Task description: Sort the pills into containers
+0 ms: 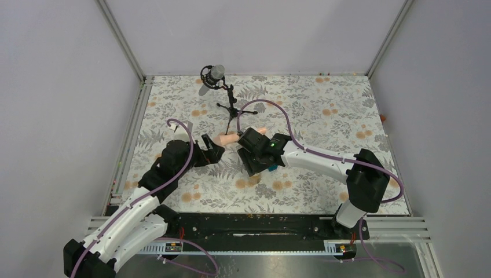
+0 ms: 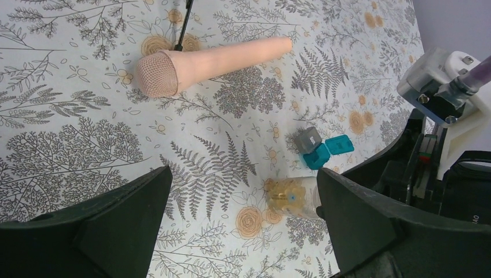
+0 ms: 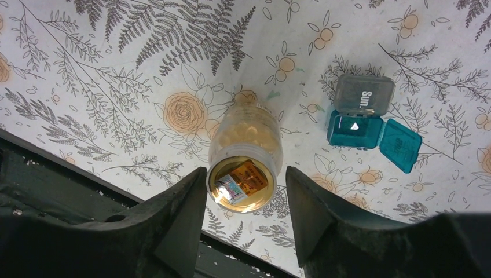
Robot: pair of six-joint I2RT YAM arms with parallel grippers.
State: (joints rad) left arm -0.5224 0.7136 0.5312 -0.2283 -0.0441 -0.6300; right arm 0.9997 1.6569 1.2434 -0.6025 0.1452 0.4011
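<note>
The amber bottle (image 3: pixel 245 152) stands upright on the floral mat, its closed gold lid toward my right wrist camera and a label showing on top. My right gripper (image 3: pixel 244 175) is open, with one finger on each side of the bottle's lid; the left finger is at the rim and the right a small gap away. The teal-and-grey box (image 3: pixel 363 119) lies open just right of the bottle, its grey lid marked "Sun.", with a small white bit inside. My left gripper (image 2: pixel 243 174) is open and empty, well above the mat, with the bottle (image 2: pixel 289 197) near its right finger. No loose pills show.
A long peach cylinder (image 2: pixel 208 58) lies on the mat beyond the left gripper (image 1: pixel 213 147). A small microphone on a black tripod (image 1: pixel 223 92) stands at the back. The right arm's wrist (image 2: pixel 446 87) is close on the left gripper's right side. White walls enclose the mat.
</note>
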